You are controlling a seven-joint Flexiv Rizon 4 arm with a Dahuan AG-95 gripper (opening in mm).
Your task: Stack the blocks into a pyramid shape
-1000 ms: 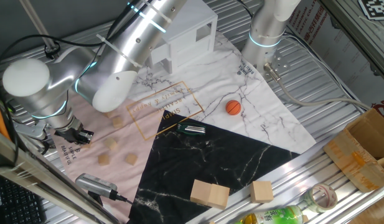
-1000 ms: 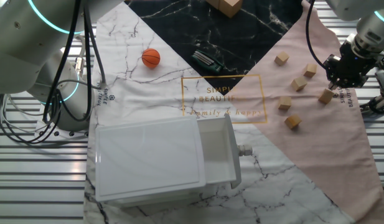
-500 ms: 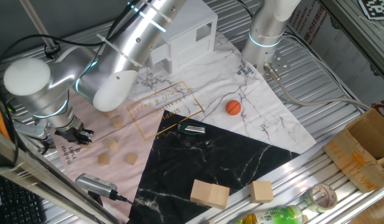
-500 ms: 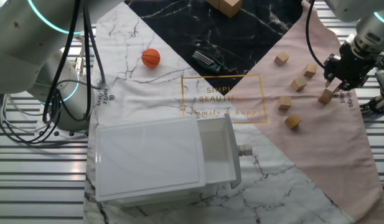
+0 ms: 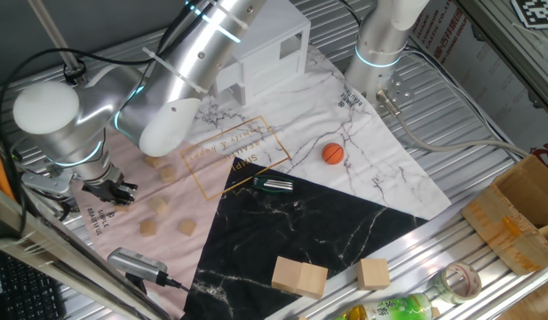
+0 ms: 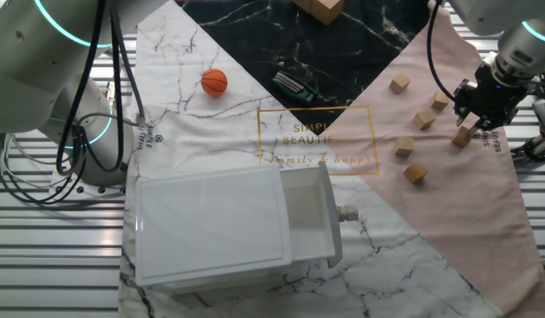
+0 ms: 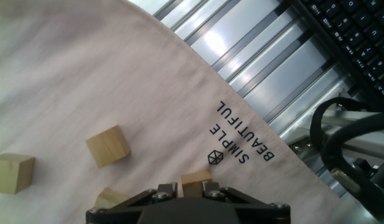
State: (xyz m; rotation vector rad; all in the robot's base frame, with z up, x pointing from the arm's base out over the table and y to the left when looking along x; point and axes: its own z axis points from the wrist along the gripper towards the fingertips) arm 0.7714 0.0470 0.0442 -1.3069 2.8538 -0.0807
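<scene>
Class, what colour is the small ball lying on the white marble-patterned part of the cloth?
Orange with dark lines, like a basketball; the ball shows best in the other fixed view.

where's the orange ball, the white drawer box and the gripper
orange ball [image 6: 215,82], the other fixed view, centre of the ball
white drawer box [image 6: 210,231], the other fixed view, middle of its top panel
gripper [image 6: 473,122], the other fixed view, between the fingertips
</scene>
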